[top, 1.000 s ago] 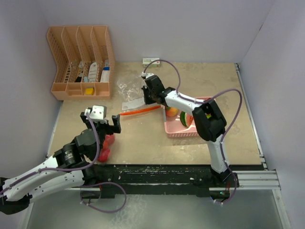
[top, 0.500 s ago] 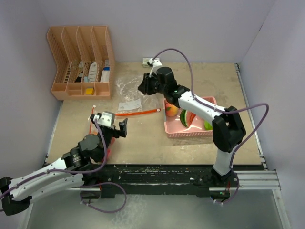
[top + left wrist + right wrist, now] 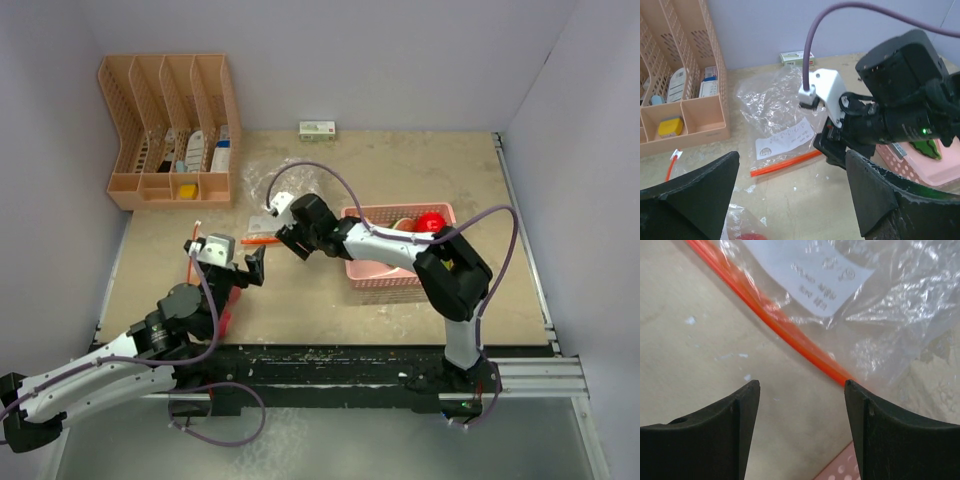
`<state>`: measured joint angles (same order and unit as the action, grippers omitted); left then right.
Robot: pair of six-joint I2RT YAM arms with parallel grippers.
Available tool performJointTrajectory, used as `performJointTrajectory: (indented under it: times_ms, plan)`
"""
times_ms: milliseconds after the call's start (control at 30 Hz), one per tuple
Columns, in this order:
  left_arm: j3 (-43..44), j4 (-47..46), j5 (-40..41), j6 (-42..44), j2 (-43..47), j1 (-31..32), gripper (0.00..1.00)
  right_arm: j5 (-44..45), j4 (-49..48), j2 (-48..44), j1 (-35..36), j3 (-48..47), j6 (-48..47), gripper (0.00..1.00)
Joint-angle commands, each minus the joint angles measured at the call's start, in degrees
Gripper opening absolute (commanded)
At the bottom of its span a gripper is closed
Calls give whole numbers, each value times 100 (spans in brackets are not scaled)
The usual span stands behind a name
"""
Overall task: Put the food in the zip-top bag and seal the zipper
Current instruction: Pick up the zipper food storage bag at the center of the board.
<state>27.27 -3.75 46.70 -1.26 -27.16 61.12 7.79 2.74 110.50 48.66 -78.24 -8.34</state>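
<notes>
Risk lies in the zip-top bag (image 3: pixel 772 100) lying flat left of the pink basket (image 3: pixel 385 276) where the red apple (image 3: pixel 431 221) sits: your right gripper (image 3: pixel 801 387), fingers spread over the orange zipper (image 3: pixel 770 312), could pinch both layers shut, and your left gripper (image 3: pixel 790 157) hangs spread, holding nothing.

zip-top bag (image 3: pixel 771 102): clear, crinkled, lying flat on bench (image 3: pixel 330 300), white label (image 3: pixel 815 275) facing up
zipper (image 3: pixel 771 311): straight orange strip along bag's near edge
red apple (image 3: pixel 431 221): glossy, in pink basket (image 3: pixel 385 278), far corner
green piece (image 3: pixel 926 148): same basket
red food (image 3: pixel 229 300): near-left bench, partly hidden
</notes>
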Motion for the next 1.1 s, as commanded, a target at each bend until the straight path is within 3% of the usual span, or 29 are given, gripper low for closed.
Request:
performJointTrajectory:
  times_ms: [0, 267, 700, 1067]
  plan:
    - [104, -126, 31, 186, -34, -13, 90, 866, -420, -297, 13, 385, -695, 72]
    - [108, -91, 6, 208, -24, -14, 91, 1161, -931, -34, 20, 370, -966, 73]
    - [143, 197, 67, 107, 372, -16, 90, 482, -1256, 731, -121, -48, -1171, 71]
    - [204, 328, -11, 31, 254, -15, 90, -80, -1426, 963, -471, -205, -634, 33]
